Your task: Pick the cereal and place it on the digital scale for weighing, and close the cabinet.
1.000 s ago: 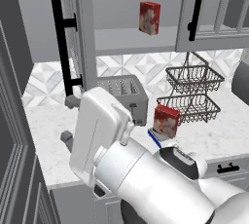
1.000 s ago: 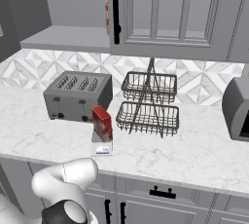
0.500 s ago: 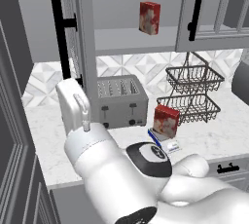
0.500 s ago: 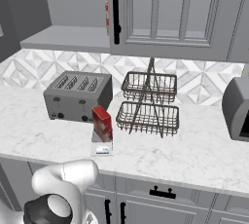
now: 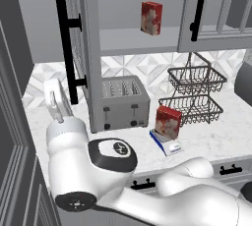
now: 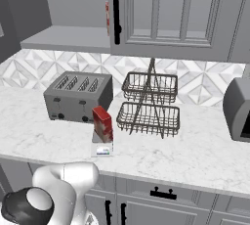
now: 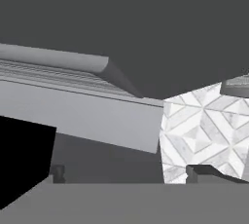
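Cereal [image 5: 168, 121] upright on digital scale [image 5: 166, 145], long axis vertical; end effector [image 7: 126, 177] released.

Shelf cereal [image 6: 107, 18] mostly behind door.

marble counter [image 6: 205, 155], toaster [image 6: 78, 97], digital scale [image 6: 102, 148], wire basket [image 6: 149, 104]

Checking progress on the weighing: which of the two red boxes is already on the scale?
The lower cereal, standing on the scale by the toaster. The other box sits on the cabinet shelf.
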Motion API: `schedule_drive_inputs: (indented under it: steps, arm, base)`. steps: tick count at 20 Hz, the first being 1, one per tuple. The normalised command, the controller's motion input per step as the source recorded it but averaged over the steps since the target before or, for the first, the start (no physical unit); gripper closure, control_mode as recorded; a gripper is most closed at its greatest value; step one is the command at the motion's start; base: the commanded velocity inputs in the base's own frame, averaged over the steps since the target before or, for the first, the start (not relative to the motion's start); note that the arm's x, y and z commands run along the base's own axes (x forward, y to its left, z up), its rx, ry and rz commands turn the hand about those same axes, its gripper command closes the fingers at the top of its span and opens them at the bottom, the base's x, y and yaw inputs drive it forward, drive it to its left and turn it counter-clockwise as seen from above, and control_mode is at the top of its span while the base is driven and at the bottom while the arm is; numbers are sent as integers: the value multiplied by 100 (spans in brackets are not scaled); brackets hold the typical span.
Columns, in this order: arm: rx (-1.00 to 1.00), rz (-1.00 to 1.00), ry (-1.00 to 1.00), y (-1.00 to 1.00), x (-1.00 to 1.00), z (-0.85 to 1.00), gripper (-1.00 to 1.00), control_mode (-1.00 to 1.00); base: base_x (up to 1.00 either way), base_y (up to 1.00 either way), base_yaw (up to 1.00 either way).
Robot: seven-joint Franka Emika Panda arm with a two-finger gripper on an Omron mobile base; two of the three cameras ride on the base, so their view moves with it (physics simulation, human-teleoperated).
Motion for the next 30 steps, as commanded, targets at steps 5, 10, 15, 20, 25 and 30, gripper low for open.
schedule_drive_inputs:
  steps: [5, 10, 15, 20, 25, 30]
  arm:
    - [-1, -18, -1, -28, 75, -35, -100, -100]
    - [11, -20, -2, -99, 38, 1, -100, -100]
    - [21, -16, -13, -100, 18, 29, -100, -100]
    - [27, -15, -14, -100, 50, 45, -100, -100]
    - [27, -9, -3, -81, 60, 68, -100, -100]
    - [25, -1, 3, -59, 61, 74, -100, -100]
  base:
    - [0, 0, 0]
    - [0, 0, 0]
    - [0, 0, 0]
    - [0, 0, 0]
    - [0, 0, 0]
    - [0, 0, 0]
